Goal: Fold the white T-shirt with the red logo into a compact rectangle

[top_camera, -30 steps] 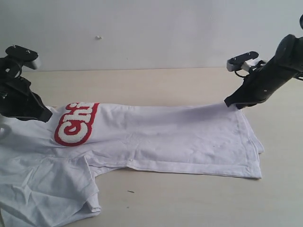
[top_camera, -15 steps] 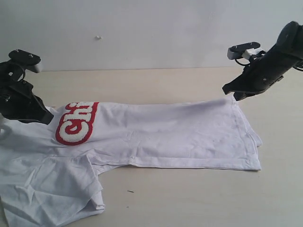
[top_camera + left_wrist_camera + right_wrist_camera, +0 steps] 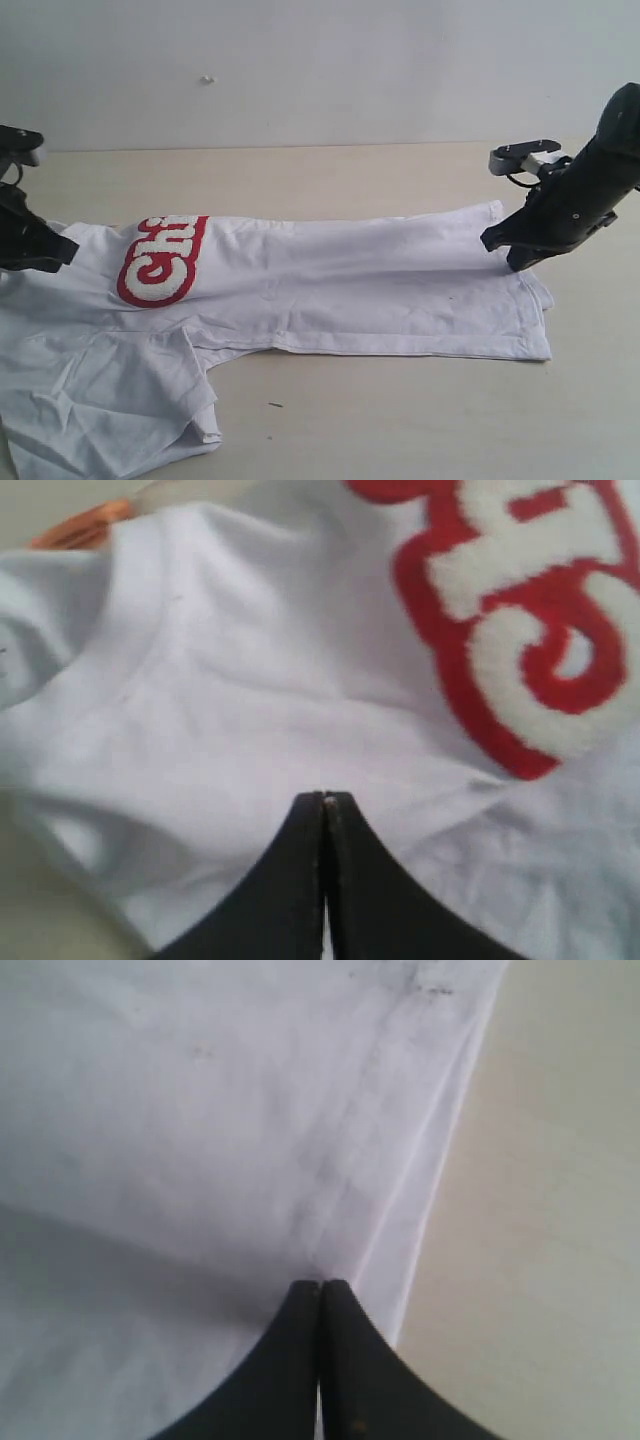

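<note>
Nearest on the table (image 3: 420, 420), one sleeve (image 3: 100, 410) of the shirt (image 3: 350, 290) lies rumpled. Its body stretches flat across, with the logo (image 3: 160, 262) up at the left. Farther back, the left gripper (image 3: 65, 250), jaws pressed together, sits at the shoulder. The right gripper (image 3: 505, 252), likewise closed, rests on the hem. Whether either pinches cloth is unclear.

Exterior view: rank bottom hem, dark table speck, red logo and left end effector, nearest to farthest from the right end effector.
From the right end effector:
1. bottom hem, beside it, at the white T-shirt's right end.
2. dark speck, on the table in front of the shirt.
3. red logo, on the chest, left side.
4. left end effector, far left.
</note>
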